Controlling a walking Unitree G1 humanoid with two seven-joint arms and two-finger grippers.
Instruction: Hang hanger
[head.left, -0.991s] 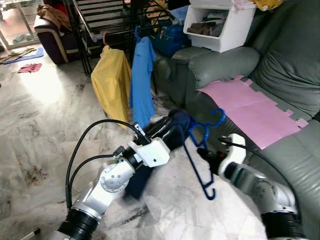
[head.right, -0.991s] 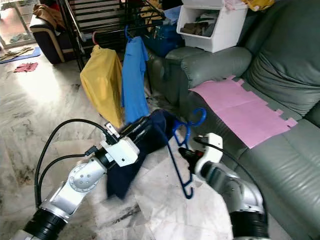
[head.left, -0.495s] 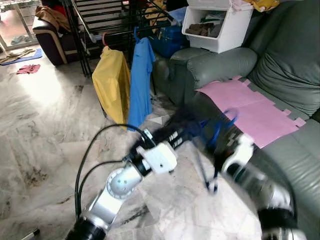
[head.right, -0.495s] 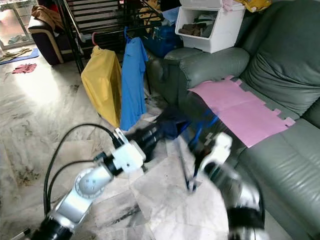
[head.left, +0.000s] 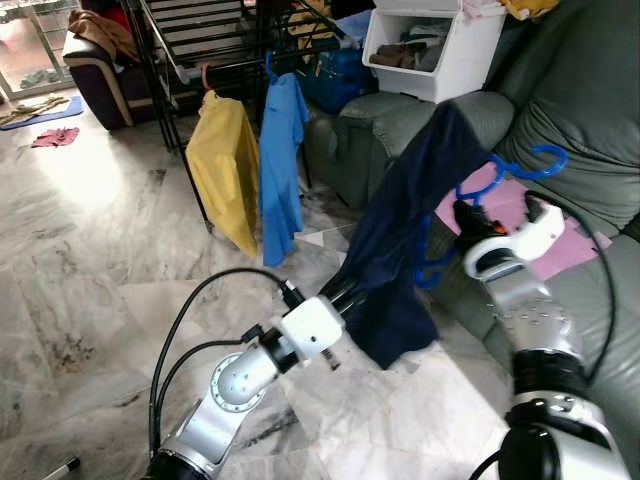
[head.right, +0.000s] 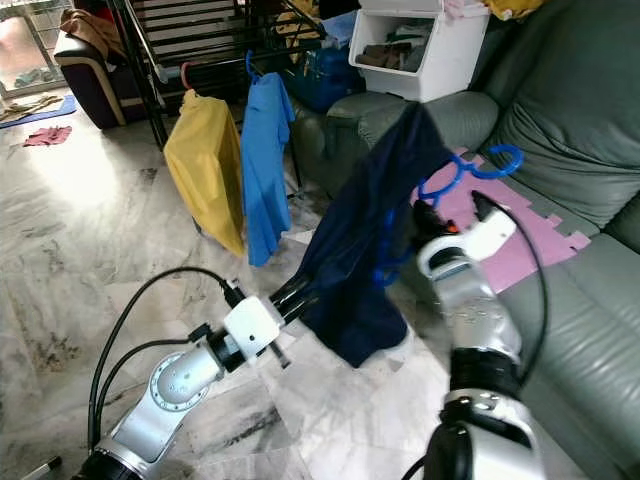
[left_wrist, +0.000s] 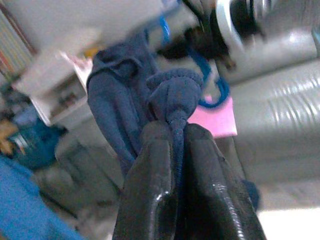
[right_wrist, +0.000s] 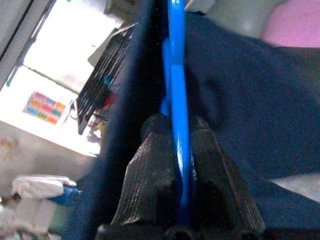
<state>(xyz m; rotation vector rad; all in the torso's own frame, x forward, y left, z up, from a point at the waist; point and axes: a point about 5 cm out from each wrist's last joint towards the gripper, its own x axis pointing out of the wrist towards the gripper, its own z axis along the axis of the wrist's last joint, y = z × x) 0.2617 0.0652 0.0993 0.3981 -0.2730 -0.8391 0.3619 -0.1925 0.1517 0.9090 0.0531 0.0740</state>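
**A:** Where is the hanger?

**B:** The blue hanger (head.left: 505, 180) is raised in front of the grey sofa (head.left: 580, 110). The right gripper (right_wrist: 181, 145) has its two black fingers pressed onto the hanger's bar. A navy garment (head.left: 405, 260) drapes over it, hiding most of the frame (only the hook and loop and the frame's lower end stay visible).

**A:** And the other arm?

**B:** The left gripper (left_wrist: 175, 135) pinches a bunched fold of the navy garment's lower edge, fingers tight together, low over the marble floor (head.left: 90, 250).

**A:** What's behind?

**B:** A yellow shirt (head.left: 225, 165) and a blue shirt (head.left: 282, 150) hang on a dark rack (head.left: 200, 50). A white bin (head.left: 435, 45) sits on the sofa arm, its contents hard to make out. A pink mat (head.left: 575, 245) is partly covered.
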